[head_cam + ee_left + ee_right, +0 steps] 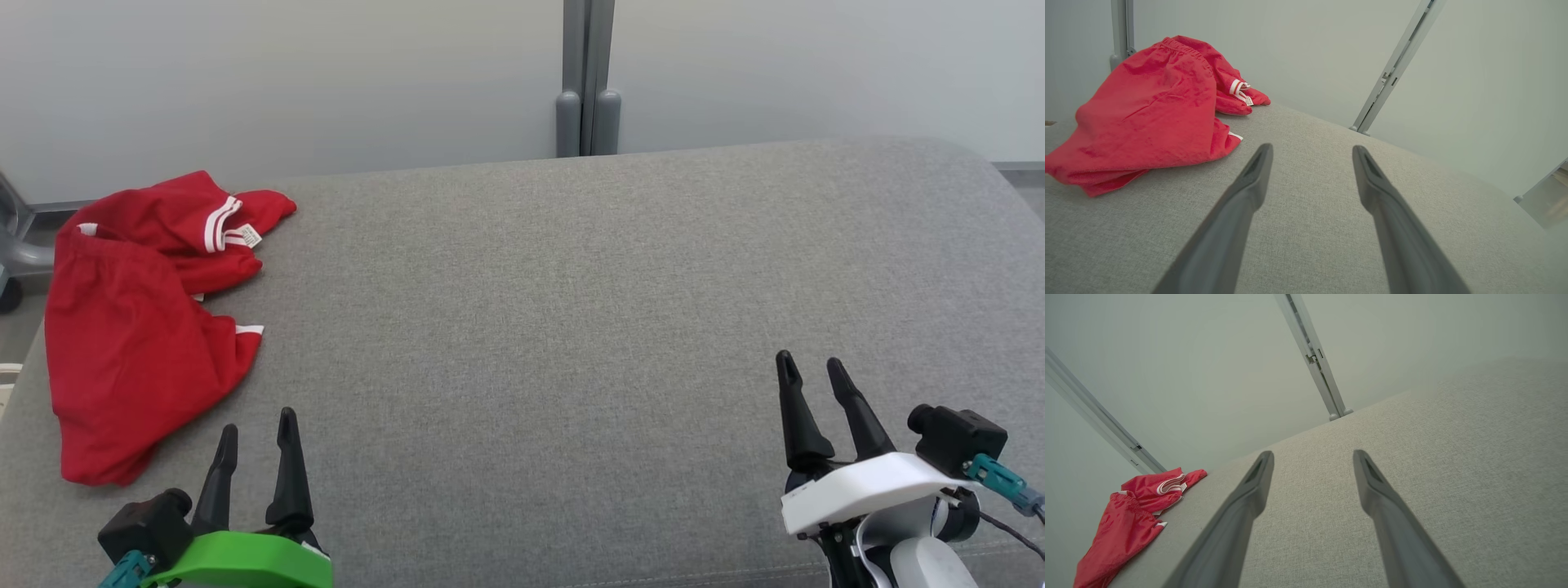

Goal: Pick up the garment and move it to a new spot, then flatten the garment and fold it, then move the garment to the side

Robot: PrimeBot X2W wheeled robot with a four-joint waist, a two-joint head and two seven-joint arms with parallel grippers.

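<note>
The garment (pixel 139 327) is red cloth with white trim and a small label, lying crumpled at the far left of the grey padded surface (pixel 571 310). In the left wrist view the garment (pixel 1151 114) sits up and to the left of my fingers, apart from them. The right wrist view has the garment (pixel 1131 514) far off at the lower left. My left gripper (pixel 258 425) is open with nothing in it, just right of the garment's near end. At the lower right, my right gripper (pixel 812 363) is open and holds nothing.
A pale wall with a grey vertical post (pixel 588 82) runs behind the surface. Past the surface's left edge stand a grey frame (pixel 16 245) and floor. The wide grey middle lies between my two grippers.
</note>
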